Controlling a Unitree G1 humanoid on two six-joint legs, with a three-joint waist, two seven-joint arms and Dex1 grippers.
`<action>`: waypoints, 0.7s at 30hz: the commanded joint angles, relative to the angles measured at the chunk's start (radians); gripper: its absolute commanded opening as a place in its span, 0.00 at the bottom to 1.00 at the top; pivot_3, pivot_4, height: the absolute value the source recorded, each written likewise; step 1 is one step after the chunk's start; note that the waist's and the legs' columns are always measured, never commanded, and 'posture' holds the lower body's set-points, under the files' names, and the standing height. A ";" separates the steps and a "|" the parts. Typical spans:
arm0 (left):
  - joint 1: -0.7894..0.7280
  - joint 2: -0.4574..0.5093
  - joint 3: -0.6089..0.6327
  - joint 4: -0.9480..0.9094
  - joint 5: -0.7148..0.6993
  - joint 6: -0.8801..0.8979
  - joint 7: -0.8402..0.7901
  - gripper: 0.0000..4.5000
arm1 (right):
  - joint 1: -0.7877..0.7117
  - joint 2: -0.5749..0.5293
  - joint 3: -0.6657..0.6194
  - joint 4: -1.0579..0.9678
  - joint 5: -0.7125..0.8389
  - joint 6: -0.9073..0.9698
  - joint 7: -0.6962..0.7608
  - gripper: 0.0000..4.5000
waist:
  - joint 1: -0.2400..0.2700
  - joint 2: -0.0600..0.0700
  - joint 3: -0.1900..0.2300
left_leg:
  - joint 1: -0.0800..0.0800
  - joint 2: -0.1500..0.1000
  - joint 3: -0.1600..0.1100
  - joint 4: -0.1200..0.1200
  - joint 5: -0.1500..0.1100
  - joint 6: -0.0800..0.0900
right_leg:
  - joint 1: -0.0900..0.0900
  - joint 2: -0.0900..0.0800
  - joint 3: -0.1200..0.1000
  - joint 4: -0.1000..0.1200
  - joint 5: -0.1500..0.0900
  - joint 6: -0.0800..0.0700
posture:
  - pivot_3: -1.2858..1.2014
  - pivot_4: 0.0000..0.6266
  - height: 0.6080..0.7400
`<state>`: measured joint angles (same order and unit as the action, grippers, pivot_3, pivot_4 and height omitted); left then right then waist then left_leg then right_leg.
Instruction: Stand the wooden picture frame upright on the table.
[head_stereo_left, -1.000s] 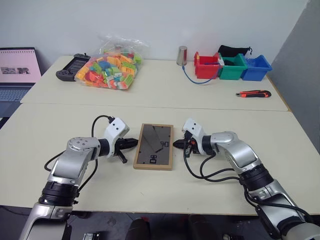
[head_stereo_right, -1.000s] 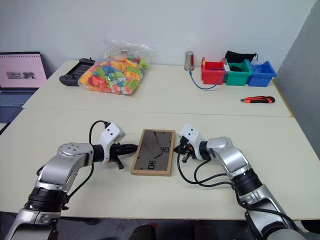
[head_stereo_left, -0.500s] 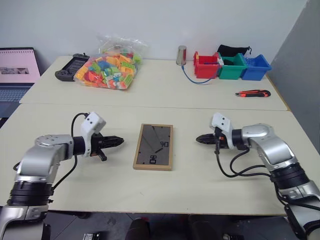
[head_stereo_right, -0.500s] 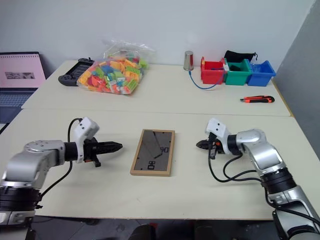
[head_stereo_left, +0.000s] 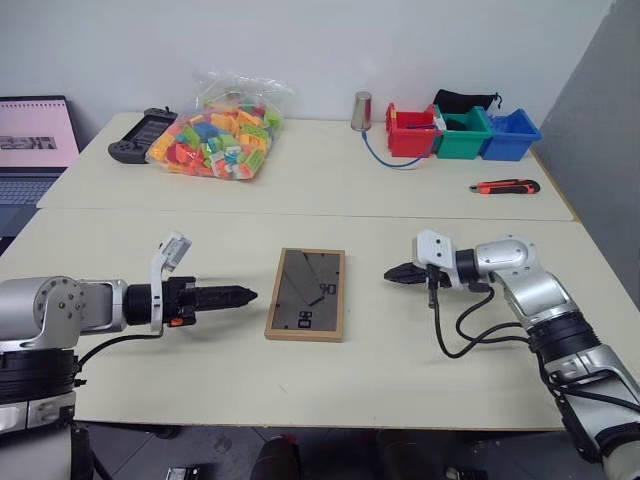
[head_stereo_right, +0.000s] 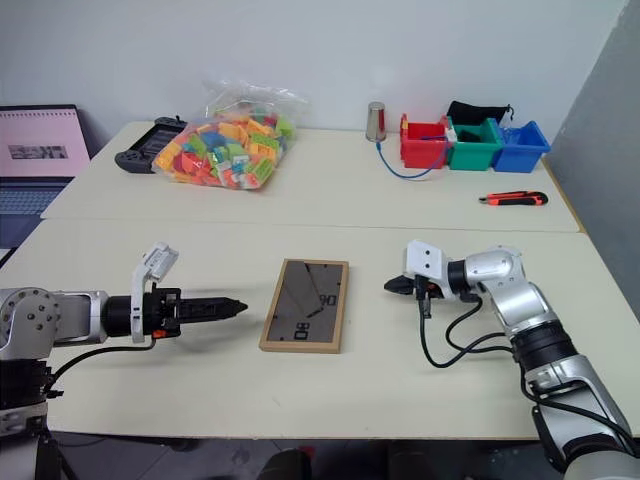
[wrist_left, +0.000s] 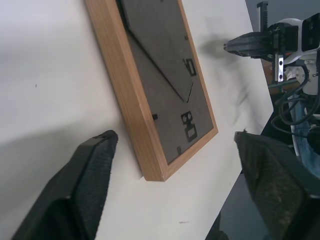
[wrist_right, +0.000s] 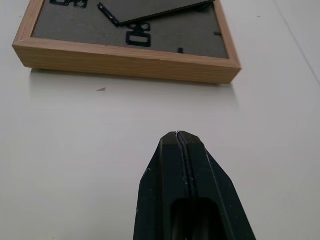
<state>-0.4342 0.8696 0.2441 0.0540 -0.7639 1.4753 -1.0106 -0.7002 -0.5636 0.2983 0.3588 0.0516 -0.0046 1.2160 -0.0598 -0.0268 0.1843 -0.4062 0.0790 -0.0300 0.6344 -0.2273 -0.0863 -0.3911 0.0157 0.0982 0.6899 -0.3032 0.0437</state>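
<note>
A: Lying flat, back panel up, near the front middle of the surface (head_stereo_left: 120, 380): the wooden picture frame (head_stereo_left: 306, 293), long sides running away from the robot.

B: Fold-out stand?

A: Seems folded down against the dark grey panel, though hard to say from above; looks slightly lifted along one edge in the right wrist view.

B: And the left gripper (head_stereo_left: 244, 295)?

A: Off the frame's left long side, not touching, pointing across at it well above the surface. Fingers (wrist_left: 90, 175) spread wide in the left wrist view, with one corner of the frame showing between them and nothing gripped.

B: Right gripper (head_stereo_left: 390, 274)?

A: Off the frame's right long side, a little farther away, pointing left toward it. Fingers (wrist_right: 177, 165) pressed tight together, holding nothing.

B: Anything else around?

A: Farther back, beyond the seam: a clear bag of coloured bricks (head_stereo_left: 214, 135), a black game controller (head_stereo_left: 142, 132) beside it, a metal cup (head_stereo_left: 363, 110), then red (head_stereo_left: 412, 132), green (head_stereo_left: 462, 134) and blue bins (head_stereo_left: 510, 134) in a row, and a red-and-black utility knife (head_stereo_left: 506, 187) nearer the right edge. Open laptop (head_stereo_left: 30, 150) at far left
</note>
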 joint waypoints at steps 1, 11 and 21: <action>0.002 -0.010 -0.021 0.007 0.001 -0.028 0.022 0.99 | -0.024 0.014 -0.001 0.015 -0.018 -0.034 -0.006 0.00 | 0.001 0.000 0.000 | 0.000 0.000 0.000 0.000 0.000 0.000 | 0.000 0.000 0.000 0.000 0.000 0.000 | 0.52 0.24 1.00; -0.078 -0.007 -0.138 0.101 0.045 -0.089 0.024 0.99 | -0.023 0.025 0.002 0.028 -0.040 -0.065 0.014 0.00 | 0.003 0.000 0.000 | 0.000 0.000 0.000 0.000 0.000 0.000 | 0.000 0.000 0.000 0.001 0.000 0.000 | 0.52 0.24 1.00; -0.091 -0.038 -0.183 0.143 0.115 -0.354 -0.039 0.99 | -0.009 0.033 0.020 0.004 -0.050 -0.085 0.017 0.00 | 0.003 0.000 0.000 | 0.001 0.000 0.000 0.000 0.000 0.000 | 0.000 0.000 0.000 0.002 0.000 0.000 | 0.52 0.24 1.00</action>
<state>-0.5257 0.8327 0.0563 0.1952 -0.6692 1.1856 -1.0376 -0.7031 -0.5343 0.3154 0.4057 0.0028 -0.0704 1.2219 -0.0571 -0.0267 0.1844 -0.4053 0.0788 -0.0298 0.6348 -0.2272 -0.0865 -0.3909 0.0158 0.0980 0.6918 -0.3033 0.0434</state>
